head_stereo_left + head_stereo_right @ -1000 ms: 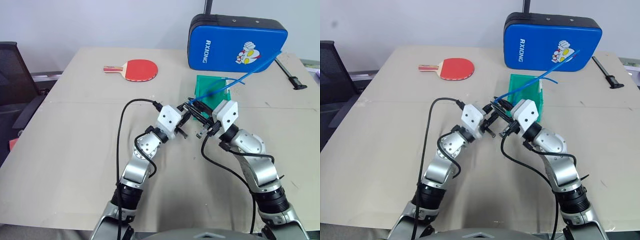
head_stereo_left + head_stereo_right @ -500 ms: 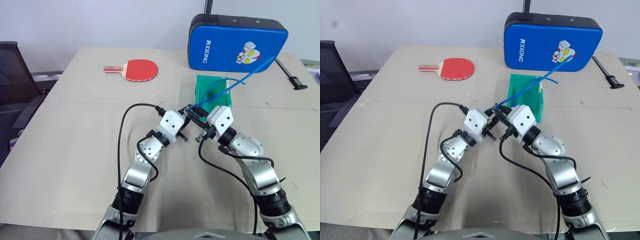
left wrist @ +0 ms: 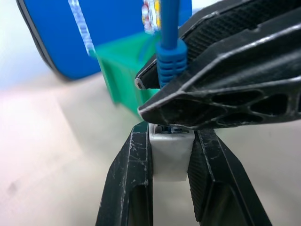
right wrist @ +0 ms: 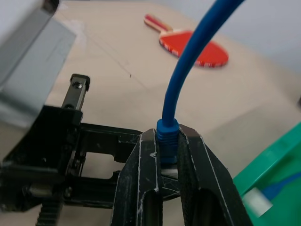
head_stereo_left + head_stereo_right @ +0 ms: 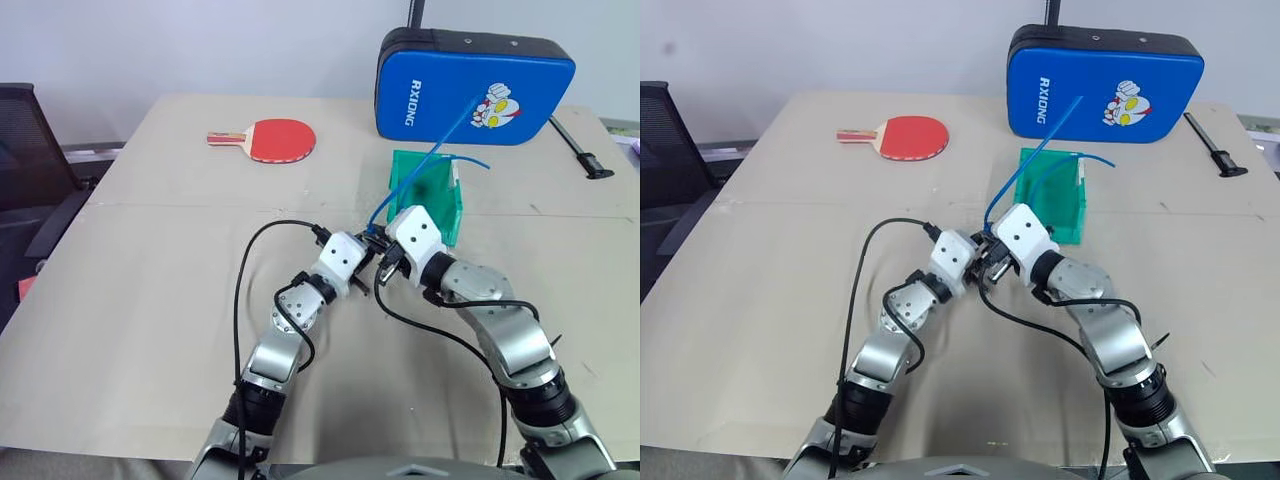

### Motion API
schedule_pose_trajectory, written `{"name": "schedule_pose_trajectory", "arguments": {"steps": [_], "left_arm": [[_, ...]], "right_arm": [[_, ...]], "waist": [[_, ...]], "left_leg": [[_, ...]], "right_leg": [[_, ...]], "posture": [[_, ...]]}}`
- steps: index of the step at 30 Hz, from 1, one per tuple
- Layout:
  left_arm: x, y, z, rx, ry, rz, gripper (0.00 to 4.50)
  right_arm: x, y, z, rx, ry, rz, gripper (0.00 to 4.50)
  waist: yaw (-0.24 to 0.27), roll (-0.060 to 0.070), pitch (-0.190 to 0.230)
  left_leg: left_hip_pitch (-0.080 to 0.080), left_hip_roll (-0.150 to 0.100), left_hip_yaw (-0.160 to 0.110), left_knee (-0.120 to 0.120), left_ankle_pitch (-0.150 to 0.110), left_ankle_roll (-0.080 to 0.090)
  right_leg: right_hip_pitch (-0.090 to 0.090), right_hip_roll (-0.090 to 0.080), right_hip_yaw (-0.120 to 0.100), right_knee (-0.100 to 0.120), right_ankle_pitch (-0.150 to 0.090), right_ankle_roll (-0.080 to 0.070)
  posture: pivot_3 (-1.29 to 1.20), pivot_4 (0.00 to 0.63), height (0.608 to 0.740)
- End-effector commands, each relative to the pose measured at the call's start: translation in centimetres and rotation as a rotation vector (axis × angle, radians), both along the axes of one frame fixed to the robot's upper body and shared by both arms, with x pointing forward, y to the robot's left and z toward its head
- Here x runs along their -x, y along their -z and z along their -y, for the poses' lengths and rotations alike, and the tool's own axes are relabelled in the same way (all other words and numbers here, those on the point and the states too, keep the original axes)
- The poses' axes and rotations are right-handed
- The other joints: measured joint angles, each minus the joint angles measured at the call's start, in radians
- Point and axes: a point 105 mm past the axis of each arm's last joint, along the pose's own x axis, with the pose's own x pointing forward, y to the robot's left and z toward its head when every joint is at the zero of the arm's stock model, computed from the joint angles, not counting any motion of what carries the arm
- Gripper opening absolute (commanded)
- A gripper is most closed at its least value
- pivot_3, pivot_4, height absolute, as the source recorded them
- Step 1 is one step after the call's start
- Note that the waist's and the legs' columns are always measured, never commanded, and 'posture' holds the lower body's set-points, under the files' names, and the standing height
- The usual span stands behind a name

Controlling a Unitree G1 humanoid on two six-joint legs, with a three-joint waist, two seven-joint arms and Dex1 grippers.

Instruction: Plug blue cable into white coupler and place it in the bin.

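Observation:
My left gripper (image 3: 171,140) is shut on the white coupler (image 3: 171,159), a small block pinched between its two black fingers. My right gripper (image 4: 167,137) is shut on the blue cable (image 4: 190,66) at its ribbed boot. It holds the plug end right against the coupler's open face, and its fingers hide the join. In the left eye view the two grippers meet just above the table at the left gripper (image 5: 362,263) and right gripper (image 5: 383,260). The cable (image 5: 425,160) arcs up over the green bin (image 5: 442,208) just behind them.
A big blue padded case (image 5: 470,85) stands at the table's back behind the bin. A red paddle (image 5: 280,138) lies at the back left, a black tool (image 5: 585,155) at the far right edge, and a black chair (image 5: 25,150) beside the table's left side.
Both hands have sunk toward the table and closed in on each other. The right wrist has tipped downward, swinging the blue cable from a low slant to nearly upright.

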Motion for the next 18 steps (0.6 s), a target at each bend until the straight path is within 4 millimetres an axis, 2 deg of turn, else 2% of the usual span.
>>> {"name": "schedule_pose_trajectory", "arguments": {"steps": [1,5,8,9,10,12,13,15,18], "left_arm": [[1.6,-6.6,2.0,0.131,0.099,0.232,0.39],[1.4,-6.4,1.5,0.146,0.079,0.212,0.39],[1.3,-6.1,1.0,0.185,0.082,0.166,0.39],[1.4,-6.0,1.0,0.185,0.088,0.163,1.19],[1.4,-5.9,1.0,0.182,0.093,0.155,1.42],[1.3,-5.7,0.9,0.173,0.092,0.139,2.25],[1.2,-5.6,0.8,0.167,0.087,0.133,2.86],[1.2,-5.3,0.5,0.164,0.079,0.108,3.77],[1.2,-5.3,0.0,0.159,0.085,0.066,3.77]], "right_arm": [[-0.1,2.8,-0.2,0.012,0.029,-0.099,0.00],[-0.5,-1.7,-0.5,-0.168,0.017,0.109,0.00],[-0.8,-3.1,0.2,-0.235,0.040,0.179,0.00],[-0.8,-3.4,0.3,-0.236,0.032,0.207,0.00],[-0.7,-3.7,0.4,-0.237,0.019,0.232,0.00],[-0.7,-4.1,0.8,-0.254,0.015,0.249,0.00],[-0.8,-4.3,1.0,-0.265,0.016,0.255,0.00],[-0.8,-4.9,1.4,-0.282,0.012,0.268,0.00],[-1.5,-5.9,2.5,-0.309,0.031,0.286,0.00]], "waist": [[0.000,0.000,0.000],[-0.001,0.000,0.000],[-0.001,0.000,0.000],[-0.001,0.000,0.000],[-0.001,0.000,0.000],[0.001,0.000,0.000],[0.000,0.000,0.000],[0.000,0.000,0.000],[-0.001,0.000,0.000]], "left_leg": [[0.000,0.000,0.000,0.000,0.000,0.000],[0.000,0.000,0.000,0.000,0.000,0.000],[0.000,0.000,0.000,0.000,0.000,0.000],[0.000,0.000,0.000,0.000,0.000,-0.001],[0.000,0.000,0.000,0.000,0.000,-0.001],[0.000,0.000,0.000,0.000,0.001,-0.002],[0.000,0.000,0.000,0.000,0.001,-0.002],[0.000,-0.001,0.001,0.000,0.001,-0.002],[0.000,0.000,0.000,0.000,0.001,-0.002]], "right_leg": [[0.000,0.000,0.000,0.000,0.000,0.000],[0.000,0.000,0.000,0.000,0.000,0.000],[0.000,0.000,0.000,0.000,0.000,0.000],[0.000,0.000,0.000,0.000,0.000,0.000],[0.000,0.000,0.000,0.000,0.000,0.000],[0.000,0.000,0.000,0.000,0.000,0.000],[0.000,0.000,0.000,0.000,0.000,0.000],[0.000,0.000,0.000,0.000,0.000,0.000],[0.000,0.000,0.000,0.000,0.000,0.000]], "posture": [[0.00,0.150,0.681],[0.00,0.150,0.681],[0.00,0.150,0.681],[0.00,0.150,0.681],[0.00,0.150,0.681],[0.00,0.150,0.681],[0.00,0.150,0.681],[0.00,0.150,0.681],[0.00,0.150,0.681]]}}
